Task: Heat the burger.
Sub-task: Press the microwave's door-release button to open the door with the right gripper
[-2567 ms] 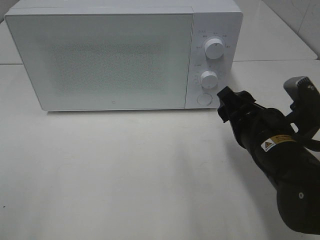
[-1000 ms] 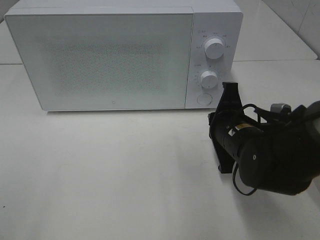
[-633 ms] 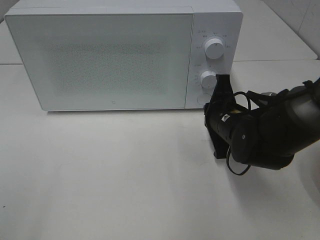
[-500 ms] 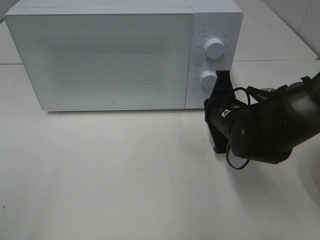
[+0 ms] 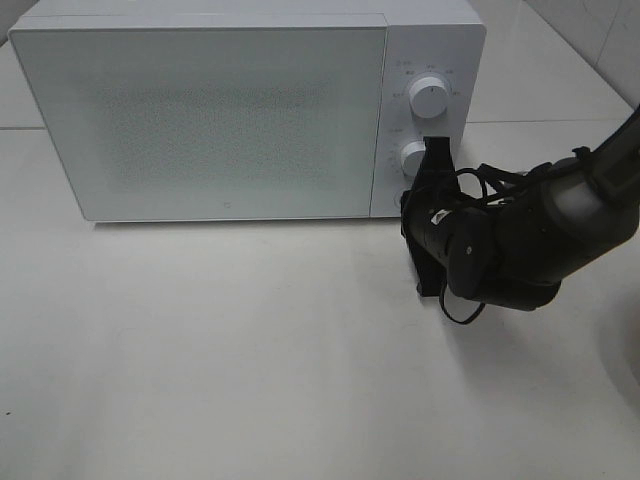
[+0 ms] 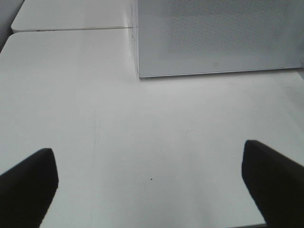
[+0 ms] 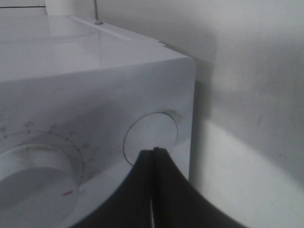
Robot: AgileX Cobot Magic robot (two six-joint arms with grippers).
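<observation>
Clenched, the right claw (image 7: 153, 154) sat at the microwave's (image 5: 220, 110) round button (image 7: 151, 133); a firm push, probably to open the door, seemed next. The left claw (image 6: 152, 180) hung released.

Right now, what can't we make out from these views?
- Burger: seen in no view; the shut microwave door shows nothing behind it.
- Round button: exterior high, right claw covers it; right wrist leaves contact unclear.
- Dial markings: exterior high, too small.
- Left claw: left wrist, fingers cut by the edge.
</observation>
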